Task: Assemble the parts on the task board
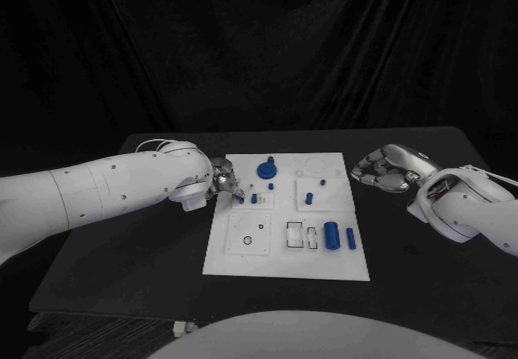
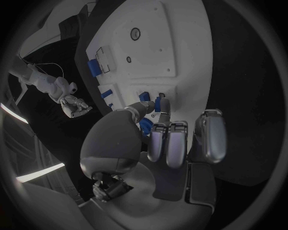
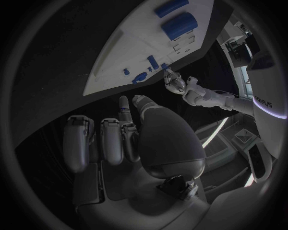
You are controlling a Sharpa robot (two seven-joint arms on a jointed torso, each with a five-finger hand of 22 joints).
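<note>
Blue parts point(image 1: 331, 234) on white task board point(image 1: 283, 263)

The right silver many-fingered hand point(image 3: 129, 139) is seen from behind over the black table point(image 3: 66, 52), fingers curled inward, nothing held. Beyond it the white rectangular task board point(image 3: 129, 50) is laid flat. A large blue cylinder point(image 3: 179, 25) and a slimmer blue bar point(image 3: 170, 7) are seen at one end; small blue pegs point(image 3: 153, 62) are set farther along. The left silver hand point(image 3: 174, 80) is poised at the board's far edge, near those pegs.
</note>
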